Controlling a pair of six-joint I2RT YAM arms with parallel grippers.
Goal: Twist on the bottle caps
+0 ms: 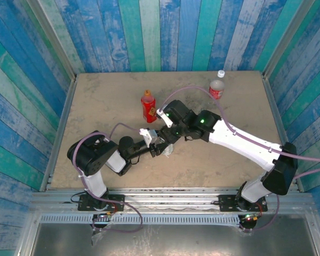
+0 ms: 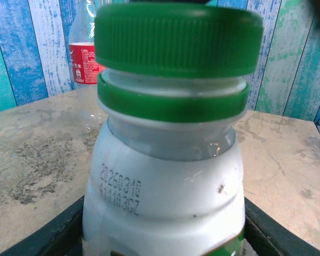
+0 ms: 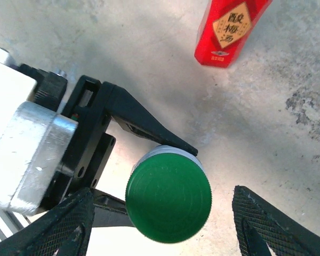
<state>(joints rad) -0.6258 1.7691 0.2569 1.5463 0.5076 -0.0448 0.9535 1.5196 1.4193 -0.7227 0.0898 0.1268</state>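
My left gripper [image 2: 160, 242] is shut on the body of the white bottle [image 2: 165, 197], holding it upright. Its black fingers [image 3: 144, 120] reach either side of the bottle in the right wrist view. A dark green cap [image 2: 178, 40] sits on the bottle's neck above the green collar ring. My right gripper [image 3: 162, 226] hangs directly over the green cap [image 3: 168, 201], open, with its ribbed pads [image 3: 266, 224] apart from the cap on both sides. In the top view both grippers meet at mid-table around the white bottle [image 1: 167, 150].
The red bottle [image 1: 148, 105] stands just behind the grippers. The clear bottle with a red label [image 1: 217, 88] stands at the far right with a white cap [image 1: 221, 73] on top. Blue plank walls enclose the table [image 1: 96, 106].
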